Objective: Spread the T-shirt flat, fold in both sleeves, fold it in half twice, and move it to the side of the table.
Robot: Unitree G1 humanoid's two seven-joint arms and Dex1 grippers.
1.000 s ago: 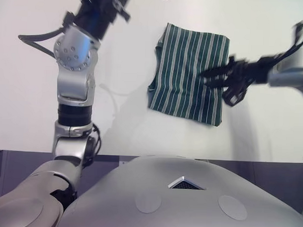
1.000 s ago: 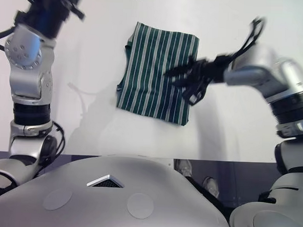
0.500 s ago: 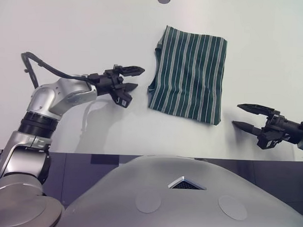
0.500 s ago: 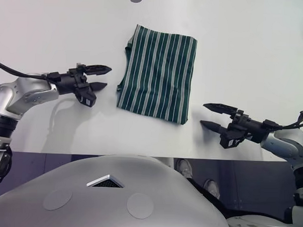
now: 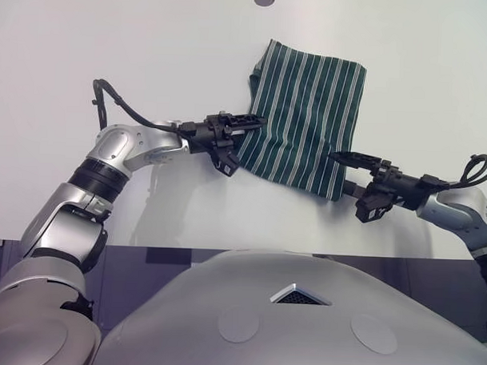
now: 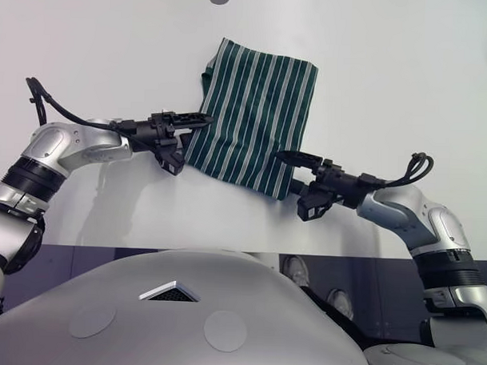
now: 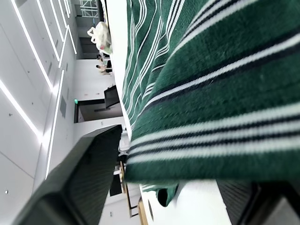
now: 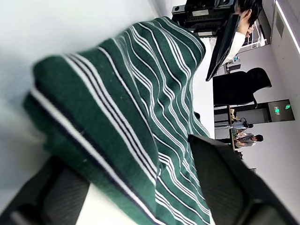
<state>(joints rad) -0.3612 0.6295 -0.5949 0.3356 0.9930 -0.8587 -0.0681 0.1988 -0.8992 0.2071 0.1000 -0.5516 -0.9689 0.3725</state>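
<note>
— Where's the T-shirt point(image 5: 305, 125)?
— Folded, upper centre of the frame, on the table point(image 5: 112, 50).
— And the grippers?
— The left gripper point(image 5: 249, 127) is at its lower-left edge and the right gripper point(image 5: 341, 171) at its lower-right corner. Both are spread wide, with cloth between the fingers, unclamped.

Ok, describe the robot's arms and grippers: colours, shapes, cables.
The left arm and right arm are silver-grey metal with rounded joint housings and black bands between segments. The left gripper and right gripper are black, each with two long, slim, tapering fingers. Thin black cables loop free near the wrists: the left cable and the right cable.
</note>
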